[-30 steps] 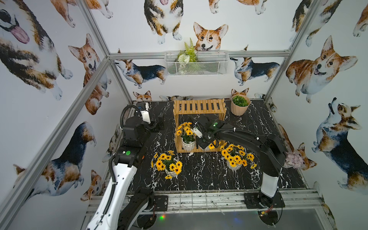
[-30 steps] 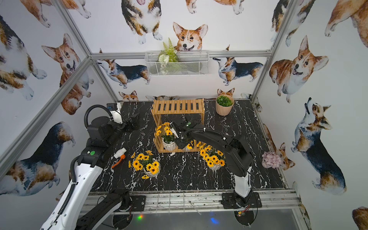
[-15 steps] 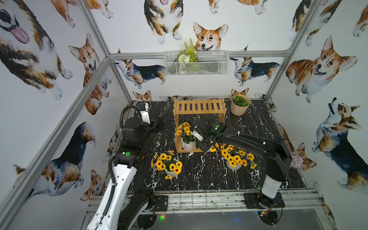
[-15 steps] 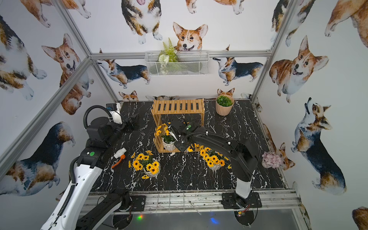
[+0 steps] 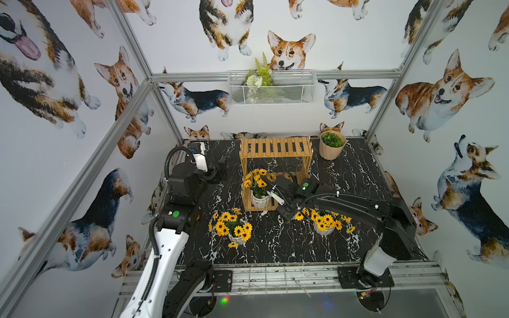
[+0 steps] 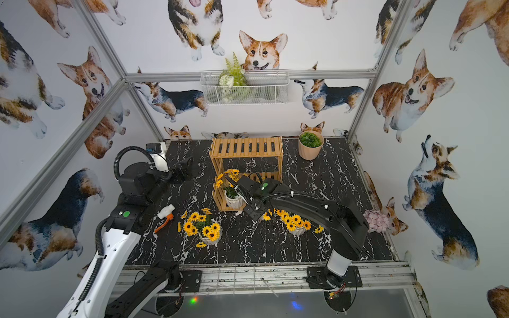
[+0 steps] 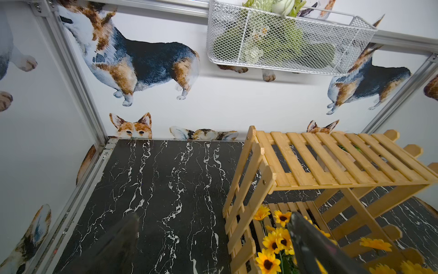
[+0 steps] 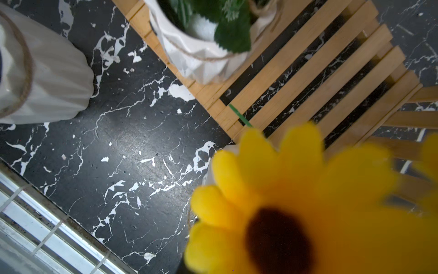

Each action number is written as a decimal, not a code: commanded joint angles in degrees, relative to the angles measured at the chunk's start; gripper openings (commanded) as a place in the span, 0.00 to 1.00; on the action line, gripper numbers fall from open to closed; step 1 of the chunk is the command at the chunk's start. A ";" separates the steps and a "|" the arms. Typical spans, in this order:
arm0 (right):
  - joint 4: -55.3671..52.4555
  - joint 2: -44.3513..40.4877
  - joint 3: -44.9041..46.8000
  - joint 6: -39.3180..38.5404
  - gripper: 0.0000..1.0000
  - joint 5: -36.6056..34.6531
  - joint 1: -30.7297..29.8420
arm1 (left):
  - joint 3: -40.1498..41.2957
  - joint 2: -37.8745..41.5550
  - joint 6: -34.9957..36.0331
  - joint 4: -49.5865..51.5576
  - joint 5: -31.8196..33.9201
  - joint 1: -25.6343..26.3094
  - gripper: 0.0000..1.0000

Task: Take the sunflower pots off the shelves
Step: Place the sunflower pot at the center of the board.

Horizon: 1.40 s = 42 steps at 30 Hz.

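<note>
Fingers of the right gripper point(image 5: 287, 214) are clenched, apparently on the rim of a small white ribbed ceramic pot of yellow sunflowers point(image 8: 296, 189), though blooms hide the contact. Nearest, on the black marbled tabletop point(image 5: 275, 247), stand the left table pot point(image 5: 237, 237) and the right table pot point(image 5: 325, 230). The gripped one hangs just in front of the lower tier's right half. Behind it, the light-wood slatted two-tier shelves point(image 5: 275, 147) hold one last pot point(image 5: 260, 200) at lower left. Farther left, the left gripper point(image 7: 214, 217) spreads its fingers point(image 7: 305, 237) wide, empty. Three of four look removed. Each pot seems upright, long axis vertical, blooms up.
</note>
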<state>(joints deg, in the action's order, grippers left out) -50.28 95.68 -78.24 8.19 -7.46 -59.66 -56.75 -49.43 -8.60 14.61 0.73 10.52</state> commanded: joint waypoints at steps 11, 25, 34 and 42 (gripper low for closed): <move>2.61 -2.77 5.73 5.50 0.00 0.25 -2.89 | 0.33 1.16 -0.79 -1.88 -0.28 -0.07 1.00; 6.22 -3.22 10.02 7.02 0.00 1.22 -3.85 | 0.59 1.77 -0.98 -1.89 -0.18 -0.06 1.00; 7.17 -2.92 12.31 7.56 0.00 1.24 -4.54 | 0.77 1.88 -1.12 -1.96 -0.07 -0.06 1.00; 7.83 -2.90 13.43 7.90 0.01 1.83 -4.88 | 0.94 1.89 -1.23 -2.13 -0.20 -0.06 1.00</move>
<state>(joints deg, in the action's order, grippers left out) -43.90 92.86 -65.21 15.05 -5.80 -64.47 -55.86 -47.66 -9.61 14.46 0.58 10.52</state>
